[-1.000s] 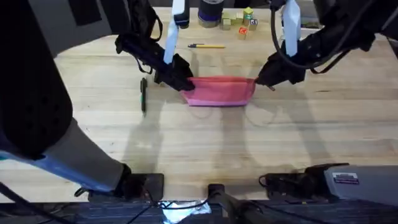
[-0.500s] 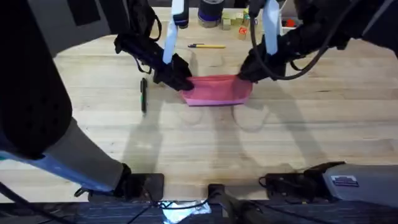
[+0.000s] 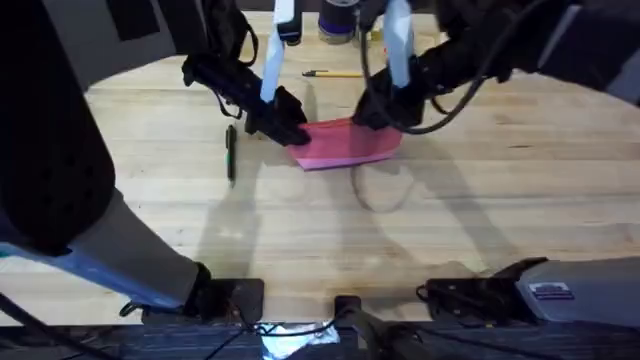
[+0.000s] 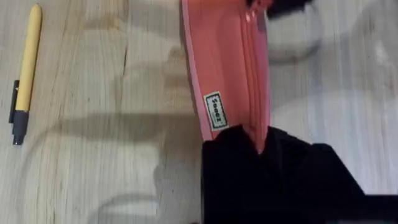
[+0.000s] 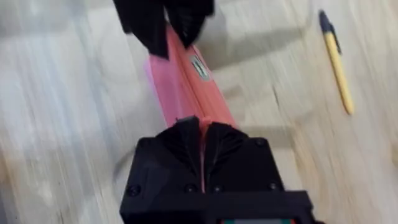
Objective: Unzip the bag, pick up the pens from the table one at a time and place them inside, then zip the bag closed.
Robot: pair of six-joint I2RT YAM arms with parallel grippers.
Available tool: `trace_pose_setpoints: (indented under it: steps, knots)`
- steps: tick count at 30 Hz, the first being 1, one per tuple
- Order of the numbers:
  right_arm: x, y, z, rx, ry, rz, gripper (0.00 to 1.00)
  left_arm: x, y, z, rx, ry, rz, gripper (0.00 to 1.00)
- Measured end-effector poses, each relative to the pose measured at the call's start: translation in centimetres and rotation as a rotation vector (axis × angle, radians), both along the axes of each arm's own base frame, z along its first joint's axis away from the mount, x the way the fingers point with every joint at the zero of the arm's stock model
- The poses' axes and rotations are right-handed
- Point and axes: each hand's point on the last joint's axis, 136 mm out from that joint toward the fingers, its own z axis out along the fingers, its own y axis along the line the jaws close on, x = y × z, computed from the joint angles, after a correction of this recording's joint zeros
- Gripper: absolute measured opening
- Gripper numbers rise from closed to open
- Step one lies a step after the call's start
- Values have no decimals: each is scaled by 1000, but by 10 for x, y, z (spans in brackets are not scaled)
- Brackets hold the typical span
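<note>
At table (image 3: pixel 480 230) centre, bag (image 3: pixel 345 145): left gripper (image 3: pixel 290 130) clamps its 9 o'clock end, right gripper (image 3: pixel 378 112) pinches zip, unzipping underway. Yellow pen (image 3: pixel 333 74) at 12, dark pen (image 3: pixel 231 153) at 9, both not yet bagged.

table (image 3: pixel 480 210) open (grippers flank bag (image 3: pixel 345 145))

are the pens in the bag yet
No. The yellow pen and dark pen both lie on the table, outside the bag.
</note>
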Motion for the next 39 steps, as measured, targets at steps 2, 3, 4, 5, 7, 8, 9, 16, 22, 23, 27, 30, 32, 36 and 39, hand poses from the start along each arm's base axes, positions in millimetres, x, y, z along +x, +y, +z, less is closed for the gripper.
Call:
trace_pose_setpoints:
  steps: [2,3,4,5,7,8,9,16,22,23,27,30,32,36,39]
  knots:
    - [-3,10,-2,10,4,23,31,0,0,0,-1,1,-1,43]
    - [-4,16,-2,16,4,35,31,0,-1,0,-1,1,-2,42]
    - [-5,20,-3,21,4,43,31,0,-1,0,-1,1,-2,42]
    - [-6,25,-3,26,2,50,31,0,-1,0,-1,1,-2,42]
    - [-8,33,-3,35,-1,66,31,0,-1,0,-2,1,-2,43]
    - [-11,46,-2,52,-8,88,31,-1,-1,0,-2,1,-2,43]
    - [-12,50,-2,59,-9,95,31,-1,-1,0,-2,1,-3,43]
    - [-19,71,-6,84,6,123,31,-1,-1,0,-2,2,-3,43]
    - [-21,76,-4,103,14,129,31,-1,-1,0,-1,5,-3,43]
    - [-21,77,-3,109,15,132,31,-2,-1,0,-1,7,-3,43]
    - [-22,78,-3,117,24,134,31,-3,0,0,1,12,-2,43]
    - [-22,77,-3,121,28,130,83,-2,0,0,1,11,-2,43]
    - [-23,78,-1,132,35,132,189,-2,-1,0,-1,8,-2,43]
    - [-23,76,2,152,54,133,742,-1,-1,0,-1,4,-2,43]
    - [-22,65,4,128,56,105,987,-1,-1,0,-1,4,-3,43]
